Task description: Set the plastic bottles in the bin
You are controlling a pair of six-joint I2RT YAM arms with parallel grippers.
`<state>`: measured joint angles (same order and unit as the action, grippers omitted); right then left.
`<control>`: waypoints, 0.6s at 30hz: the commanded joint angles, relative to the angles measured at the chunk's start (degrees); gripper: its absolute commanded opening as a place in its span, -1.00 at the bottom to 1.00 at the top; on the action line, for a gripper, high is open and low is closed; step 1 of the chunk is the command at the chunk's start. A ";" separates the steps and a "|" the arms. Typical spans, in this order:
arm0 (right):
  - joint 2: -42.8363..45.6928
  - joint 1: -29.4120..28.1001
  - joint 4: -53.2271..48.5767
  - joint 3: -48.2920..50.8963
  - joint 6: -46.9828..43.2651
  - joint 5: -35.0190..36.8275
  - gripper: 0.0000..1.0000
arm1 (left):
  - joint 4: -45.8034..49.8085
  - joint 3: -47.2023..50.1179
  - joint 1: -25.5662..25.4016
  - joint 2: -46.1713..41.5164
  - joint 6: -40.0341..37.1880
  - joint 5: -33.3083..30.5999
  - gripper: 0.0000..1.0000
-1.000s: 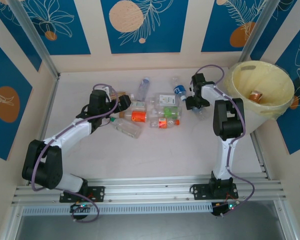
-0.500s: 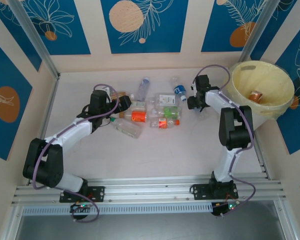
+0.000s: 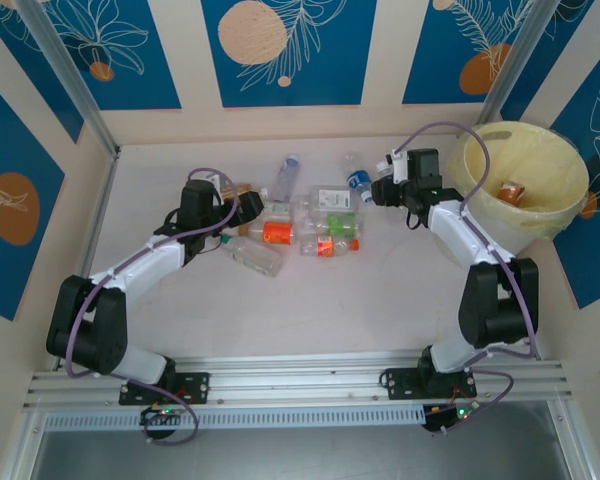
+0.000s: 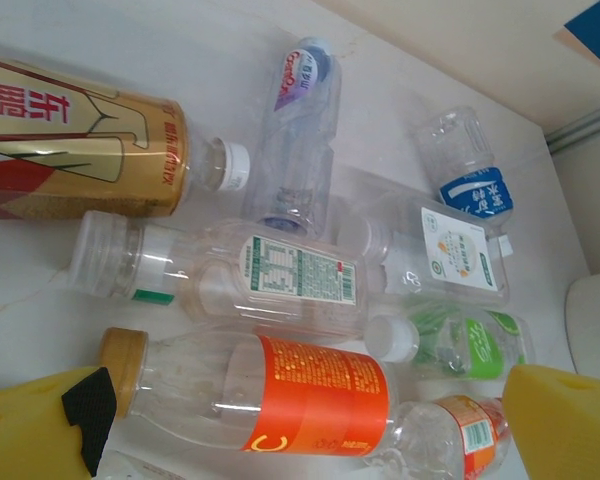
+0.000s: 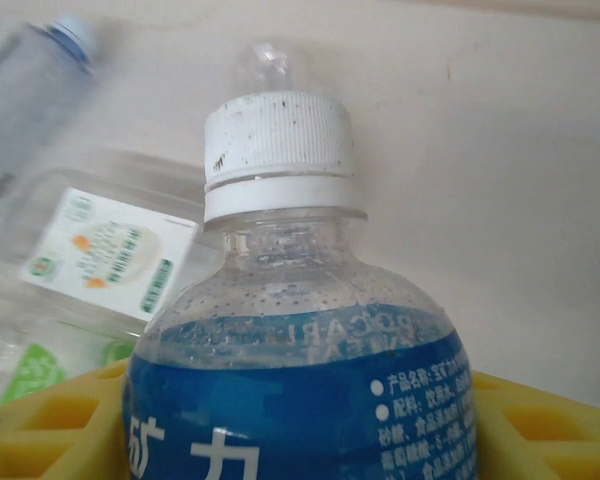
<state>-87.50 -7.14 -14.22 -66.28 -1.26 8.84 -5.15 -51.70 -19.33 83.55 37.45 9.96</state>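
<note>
My right gripper [image 3: 380, 190] [image 5: 300, 420] is shut on a clear bottle with a blue label [image 3: 360, 183] [image 5: 295, 400] and a white cap [image 5: 280, 150], just left of the pale yellow bin [image 3: 555, 215]. A copper-red bottle [image 3: 510, 191] lies inside the bin. My left gripper [image 3: 248, 206] [image 4: 300, 440] is open well above the pile. An orange-labelled bottle [image 4: 315, 392] [image 3: 277, 232] lies on the table, well below its yellow fingers [image 4: 560, 420]. Around it lie a white-labelled bottle [image 4: 290, 272], a green-labelled one [image 4: 460, 340], a gold-and-red one [image 4: 70, 140] and a tall clear one [image 4: 300, 120].
Several more bottles lie in a cluster at mid-table [image 3: 330, 225], and one clear bottle [image 3: 252, 257] lies nearer the front. The enclosure's back wall and aluminium posts [image 3: 70, 85] ring the table. The bin stands in the right rear corner.
The right arm's elbow has swung right toward the bin, and its wrist has turned to face left at the blue-labelled bottle. The left arm has stayed still.
</note>
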 commanded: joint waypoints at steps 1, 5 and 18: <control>4.76 -0.50 4.31 0.71 2.32 -5.77 -0.16 | -2.82 -2.21 0.61 0.92 -1.31 7.01 1.00; 8.43 -0.51 6.00 0.20 8.25 -13.18 -0.17 | -5.21 -3.25 0.05 2.22 -1.33 14.71 1.00; 19.75 2.64 8.13 -3.74 16.37 -11.34 -0.19 | -8.55 -2.35 -1.84 2.50 0.23 12.89 1.00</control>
<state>-71.13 -6.20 -6.70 -67.51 13.08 -4.95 -11.22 -53.32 -20.78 85.47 37.19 22.92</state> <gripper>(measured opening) 0.607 0.999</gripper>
